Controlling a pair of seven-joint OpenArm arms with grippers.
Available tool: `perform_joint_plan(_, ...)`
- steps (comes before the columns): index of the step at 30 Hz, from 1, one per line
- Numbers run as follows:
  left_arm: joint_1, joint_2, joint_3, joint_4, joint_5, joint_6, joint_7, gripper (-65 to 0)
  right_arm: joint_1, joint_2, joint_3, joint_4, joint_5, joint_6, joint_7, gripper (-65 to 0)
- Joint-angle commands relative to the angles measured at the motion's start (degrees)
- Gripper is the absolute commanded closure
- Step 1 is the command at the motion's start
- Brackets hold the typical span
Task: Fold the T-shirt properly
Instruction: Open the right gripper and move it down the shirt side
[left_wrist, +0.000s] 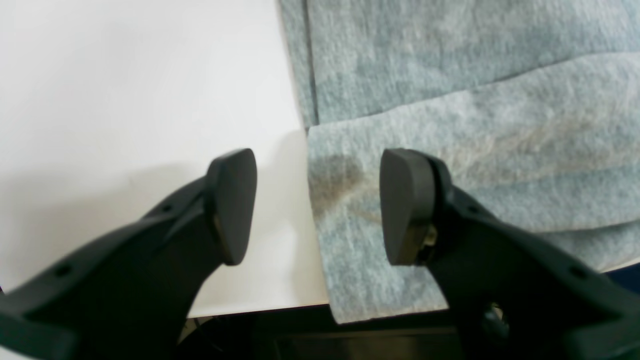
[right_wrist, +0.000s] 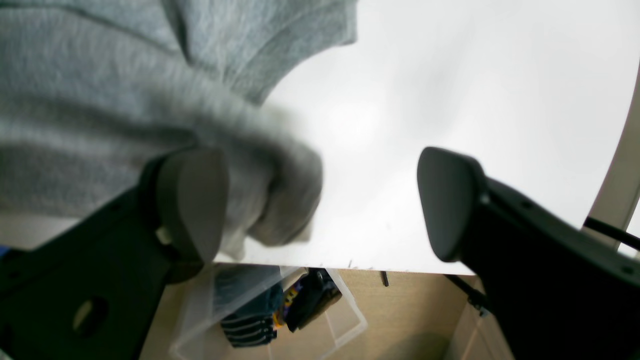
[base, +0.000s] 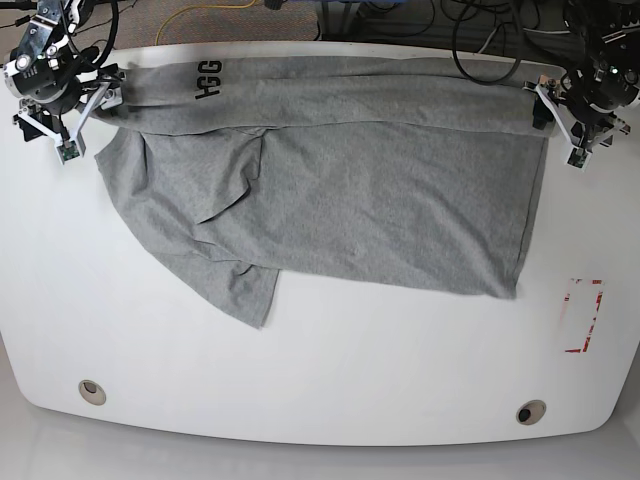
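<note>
t-shirt (base: 340, 190) spread on white table (base: 320, 370), far edge folded over. left gripper (left_wrist: 317, 205) and right gripper (right_wrist: 320, 205) both spread apart, holding nothing.

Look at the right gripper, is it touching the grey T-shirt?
Not touching. In the right wrist view, the open right gripper has one finger well above a bunched fold of the T-shirt; the other finger is clear of it.

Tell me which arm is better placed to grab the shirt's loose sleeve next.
Probably the right arm. Its gripper, fingers open, sits at the T-shirt end where the sleeve splays out; the left gripper is at the opposite, hem end.
</note>
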Motion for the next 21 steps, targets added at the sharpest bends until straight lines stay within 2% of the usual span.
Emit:
perform_joint_plan(1,0.0,-0.9,-0.3,1.1,-0.3,0.0,-0.2,-36.5,0.4,1.1,0.6,0.9,-0.2,-0.1,0.0,-56.6)
perform_joint_plan(9,-0.1,-1.1,-0.3,1.1,-0.3,0.0,-0.5,-36.5,0.5,0.5,1.9,0.9,0.2,-0.1,-2.9,-56.6)
perform_joint_plan(12,-0.1,-0.8,-0.3,1.1,-0.3,0.0,-0.5,-36.5,2.5,-1.5,2.2,0.9,1.9,-0.1,-2.9,-56.0)
perform_joint_plan(14,-0.6,-0.8,-0.1,1.1,-0.3,0.0,-0.5,-36.5,3.4,-2.4,2.3,0.9,3.8,-0.1,-3.2,-53.1)
perform_joint_plan(17,-1.8,-0.8,0.7,1.0,-0.1,0.0,-0.4,-36.5,4.1,-3.8,2.3,0.9,7.4,-0.1,-3.6,-44.9)
perform_joint_plan(21,-2.3,-0.8,0.8,0.8,0.1,0.0,-0.4,-36.5,4.6,-6.1,2.3,0.7,12.3,-0.1,-4.6,-27.6)
